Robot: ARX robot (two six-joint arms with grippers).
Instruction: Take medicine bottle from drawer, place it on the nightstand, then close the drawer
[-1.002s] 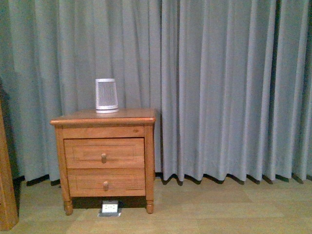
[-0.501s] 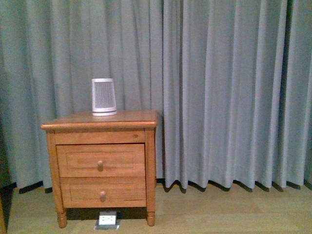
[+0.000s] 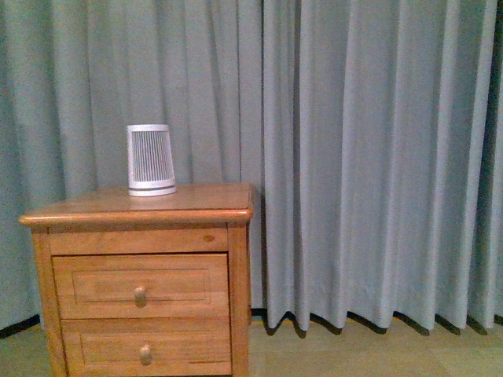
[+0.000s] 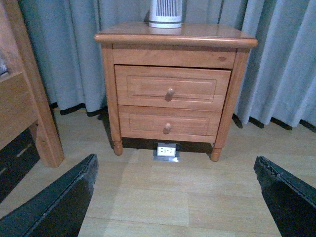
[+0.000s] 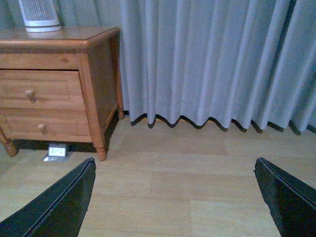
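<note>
The orange-brown nightstand point(image 3: 137, 206) stands at the left of the front view, against grey curtains. Its upper drawer point(image 3: 140, 285) is shut, with a small wooden knob point(image 3: 140, 296). The nightstand also shows in the left wrist view point(image 4: 175, 39) with the drawer point(image 4: 172, 87) shut, and in the right wrist view point(image 5: 59, 42) with the drawer point(image 5: 39, 89). The medicine bottle is out of view. My left gripper point(image 4: 175, 197) is open and empty above the floor, well short of the nightstand. My right gripper point(image 5: 175, 197) is open and empty over the floor, off to the nightstand's side.
A white ribbed device point(image 3: 150, 159) stands on the nightstand top. The lower drawer point(image 3: 145, 351) is shut. A floor socket point(image 4: 166, 150) lies under the nightstand. A wooden bed frame point(image 4: 29, 98) stands beside the nightstand. Grey curtains point(image 3: 377, 157) hang behind.
The view has moved closer to the nightstand, which now looks larger and sits lower and further left. The floor socket has left the front view. Both drawers stay shut.
</note>
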